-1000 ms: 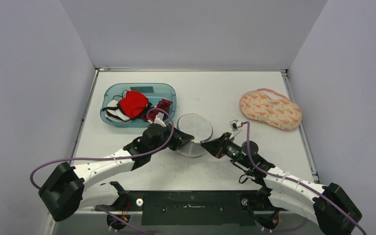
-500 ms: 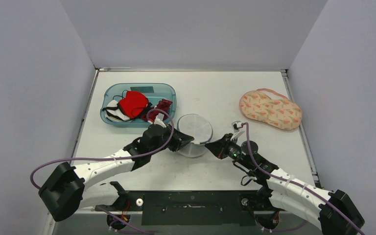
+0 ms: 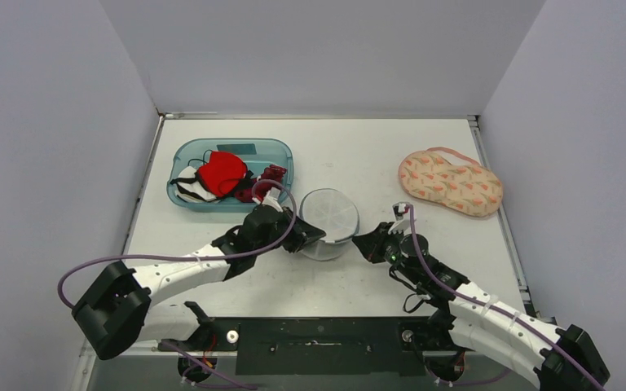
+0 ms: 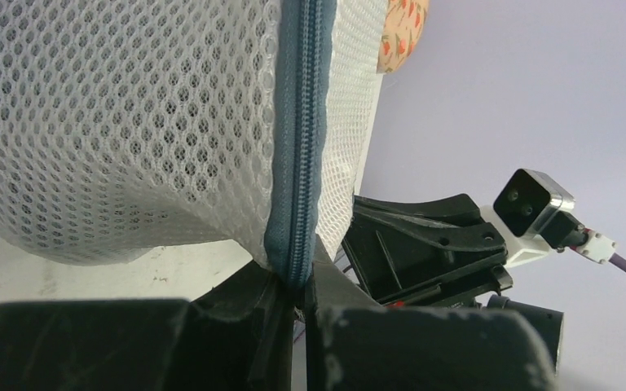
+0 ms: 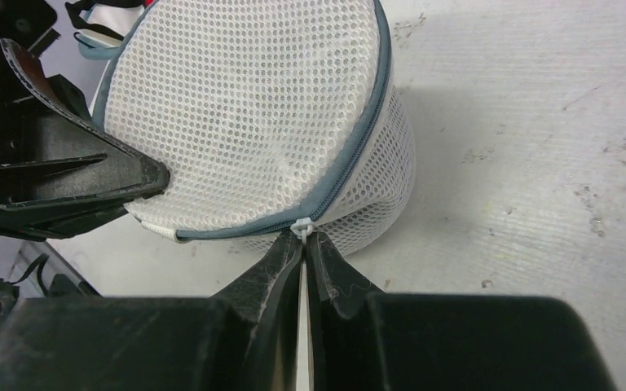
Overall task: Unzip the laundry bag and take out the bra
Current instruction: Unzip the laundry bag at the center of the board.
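The round white mesh laundry bag (image 3: 328, 213) sits mid-way across the white tabletop (image 3: 375, 155). Its grey-blue zipper (image 4: 297, 147) looks closed. The left pincer (image 4: 296, 295) clamps the zipper's end, and the right pincer (image 5: 303, 248) pinches the small white pull tab (image 5: 303, 227) (unzipping barely begun, the bra not visible inside).

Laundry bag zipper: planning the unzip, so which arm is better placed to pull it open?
Right. The right gripper pinches the white zipper pull; the left gripper clamps the zipper seam, anchoring the laundry bag.
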